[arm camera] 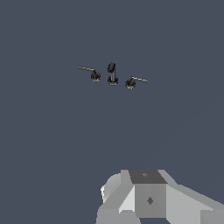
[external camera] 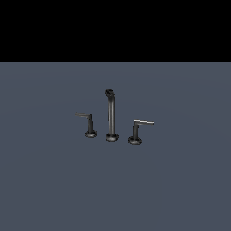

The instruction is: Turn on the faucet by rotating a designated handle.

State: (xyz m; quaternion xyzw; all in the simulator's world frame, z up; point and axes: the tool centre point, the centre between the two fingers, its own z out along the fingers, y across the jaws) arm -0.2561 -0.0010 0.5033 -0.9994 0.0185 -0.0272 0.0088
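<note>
The faucet stands on the flat grey floor, with its tall thin spout [external camera: 111, 115] in the middle. The handle [external camera: 137, 128] with the brighter silvery bar is at the exterior view's right, its bar pointing right. A smaller, duller handle [external camera: 89, 122] is at the exterior view's left. The wrist view shows the spout [arm camera: 112, 73], the bright handle [arm camera: 136, 80] and the dull handle [arm camera: 90, 72] from far above. My gripper [arm camera: 148, 197] shows as a grey body at the picture's edge, far from the faucet. Its fingers show at the bottom. It is out of the exterior view.
The grey floor [external camera: 115, 189] runs flat all around the faucet, with a black background behind its far edge. No other objects show.
</note>
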